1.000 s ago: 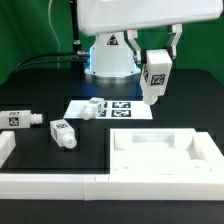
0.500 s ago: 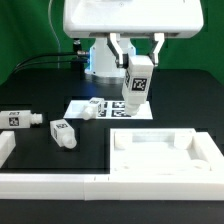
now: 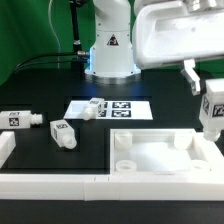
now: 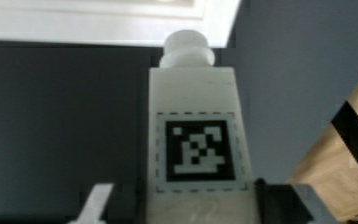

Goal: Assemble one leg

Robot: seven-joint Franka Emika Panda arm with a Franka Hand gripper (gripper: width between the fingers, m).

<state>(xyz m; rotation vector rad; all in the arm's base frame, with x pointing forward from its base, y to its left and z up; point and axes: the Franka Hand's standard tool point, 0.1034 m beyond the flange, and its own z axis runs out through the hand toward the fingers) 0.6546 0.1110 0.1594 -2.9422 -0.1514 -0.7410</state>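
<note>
My gripper (image 3: 206,86) is at the exterior view's right edge, shut on a white leg (image 3: 213,110) that hangs above the right side of the large white square panel (image 3: 160,170). In the wrist view the leg (image 4: 194,120) runs straight out between my fingers (image 4: 101,206), its marker tag facing the camera and its narrow peg end pointing away. Three more legs lie on the black table: one at the far left (image 3: 20,120), one beside it (image 3: 63,133), one at the marker board's left end (image 3: 92,107).
The marker board (image 3: 118,107) lies flat in front of the robot base (image 3: 110,50). A long white rail (image 3: 50,183) runs along the front edge. Green backdrop surrounds the table.
The gripper with the leg has swung from over the marker board to the exterior view's right, now above the panel's right side. The legs on the table have not moved.
</note>
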